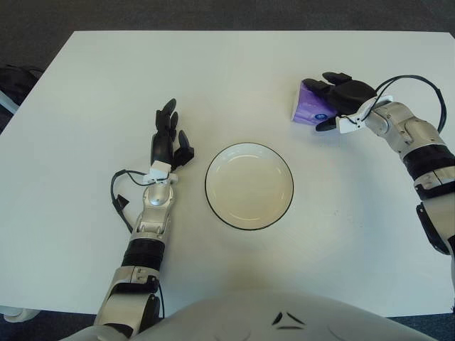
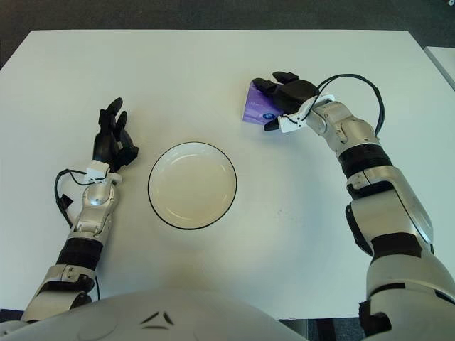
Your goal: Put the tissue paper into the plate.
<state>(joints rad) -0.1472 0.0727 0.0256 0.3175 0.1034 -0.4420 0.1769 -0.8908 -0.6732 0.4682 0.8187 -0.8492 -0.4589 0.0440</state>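
Observation:
The tissue paper is a small purple pack (image 1: 306,111) lying on the white table, up and to the right of the plate. My right hand (image 1: 324,104) is on it: the black fingers are spread open over its far side and the thumb is at its near right edge, not yet gripping. It also shows in the right eye view (image 2: 254,111). The plate (image 1: 249,146) is round and white with a dark rim, empty, at the table's centre. My left hand (image 1: 169,138) shows just left of the plate, fingers spread and holding nothing.
The white table (image 1: 213,78) ends in dark floor at the back and on both sides. A dark object (image 1: 14,79) sits off the table's left edge. A black cable (image 1: 117,195) loops beside my left wrist.

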